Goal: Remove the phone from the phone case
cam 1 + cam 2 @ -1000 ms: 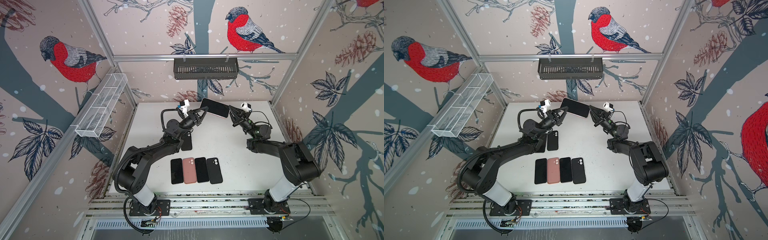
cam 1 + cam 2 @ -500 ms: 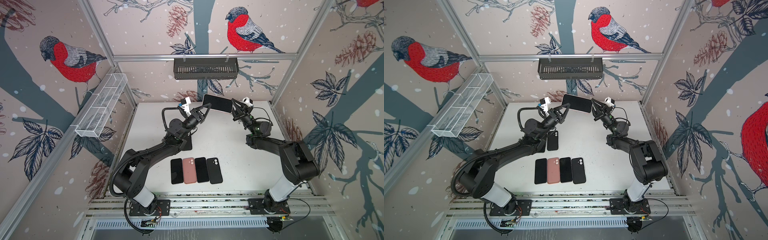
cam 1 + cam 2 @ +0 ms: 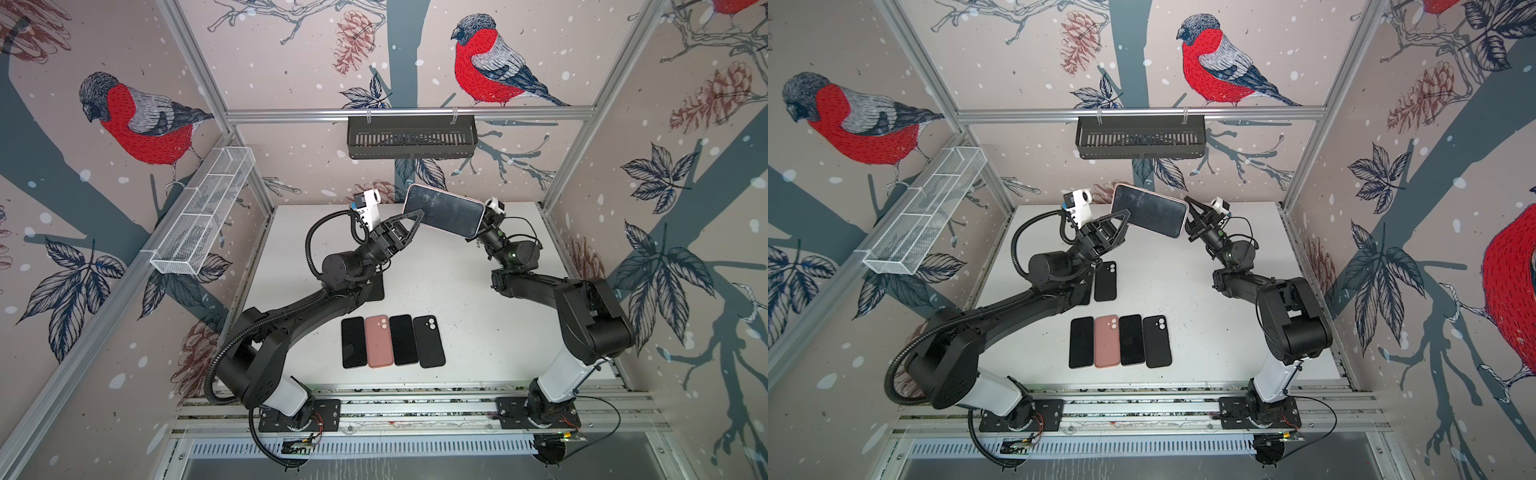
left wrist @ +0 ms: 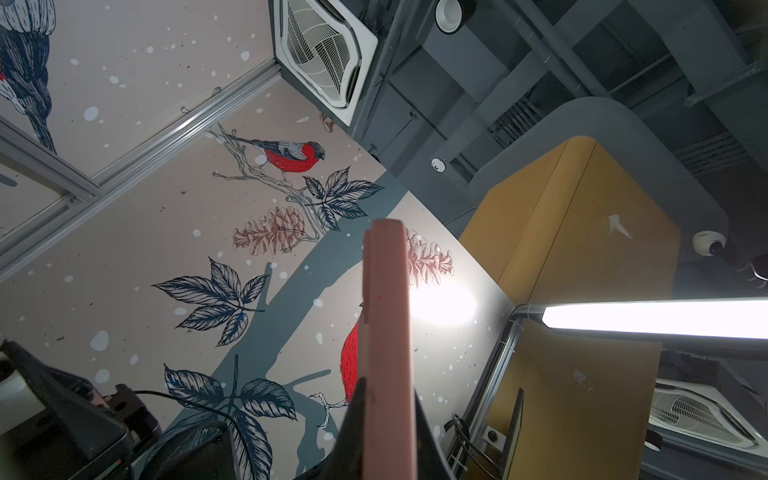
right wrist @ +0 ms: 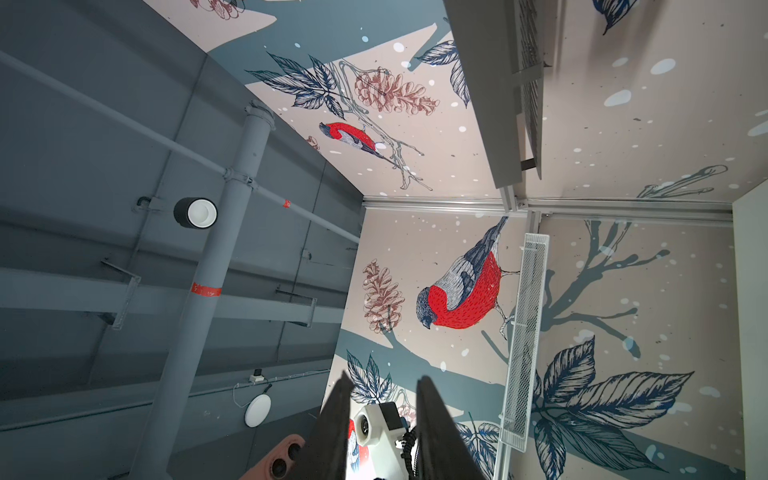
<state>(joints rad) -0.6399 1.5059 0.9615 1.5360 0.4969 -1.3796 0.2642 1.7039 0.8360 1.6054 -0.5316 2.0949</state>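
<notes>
Phone in pink phone case hung above far worktop. Left pincer clenched on left end; right pincer released, just beside right end. Long axis ran left-right, right end lower; screen faced up, camera end left. Best judged: left held firm, right was letting go.

Soft, even light fills both sharp top views; faint shadows lie on the table. In the left wrist view a strip light blows out and glares on the wall.
</notes>
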